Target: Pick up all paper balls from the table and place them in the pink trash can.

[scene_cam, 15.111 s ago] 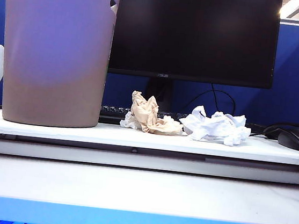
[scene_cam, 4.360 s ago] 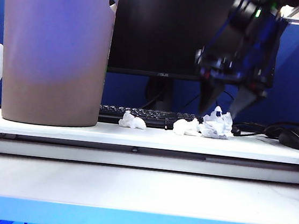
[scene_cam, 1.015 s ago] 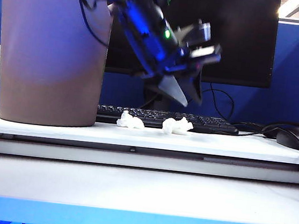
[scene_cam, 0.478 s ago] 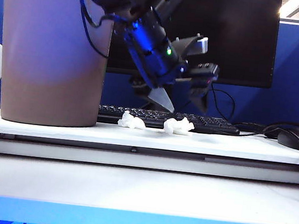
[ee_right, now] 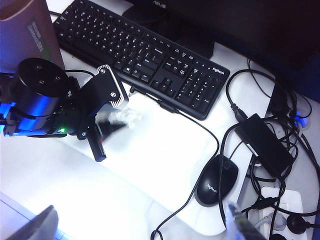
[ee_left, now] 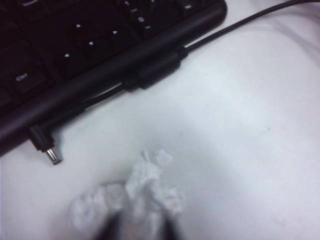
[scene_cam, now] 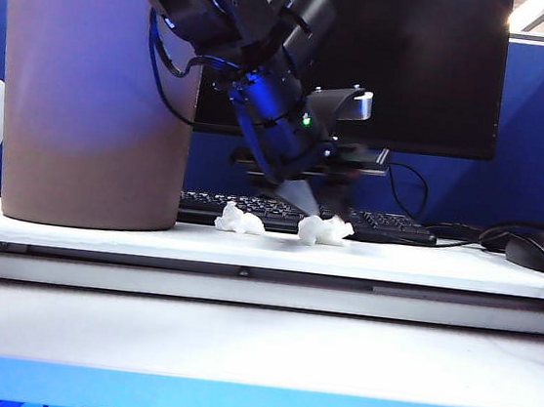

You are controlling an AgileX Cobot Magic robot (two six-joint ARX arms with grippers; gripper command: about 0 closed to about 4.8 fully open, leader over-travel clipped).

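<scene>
The pink trash can point(scene_cam: 98, 95) stands at the left on the white table point(scene_cam: 442, 267). Two small white paper balls lie in front of the keyboard: one on the left point(scene_cam: 239, 220), one on the right point(scene_cam: 326, 229). My left gripper point(scene_cam: 320, 214) points down onto the right one. In the left wrist view its blurred fingers point(ee_left: 114, 229) press in on that scrap point(ee_left: 145, 185), which rests on the table. My right gripper point(ee_right: 140, 222) hangs high above the table, open with nothing between its fingers. It looks down on the left arm point(ee_right: 45, 100) and the scrap point(ee_right: 126, 117).
Behind the scraps lies a black keyboard point(scene_cam: 388, 222) under a dark monitor point(scene_cam: 396, 61). A loose cable plug point(ee_left: 50, 155) lies near the right scrap. A black mouse point(ee_right: 216, 180), a power brick point(ee_right: 262, 142) and tangled cables sit at the right.
My left arm has come down from beside the bin onto the right scrap, and its jaws drew in around it. The tan ball and the larger white ball seen earlier are gone from the table.
</scene>
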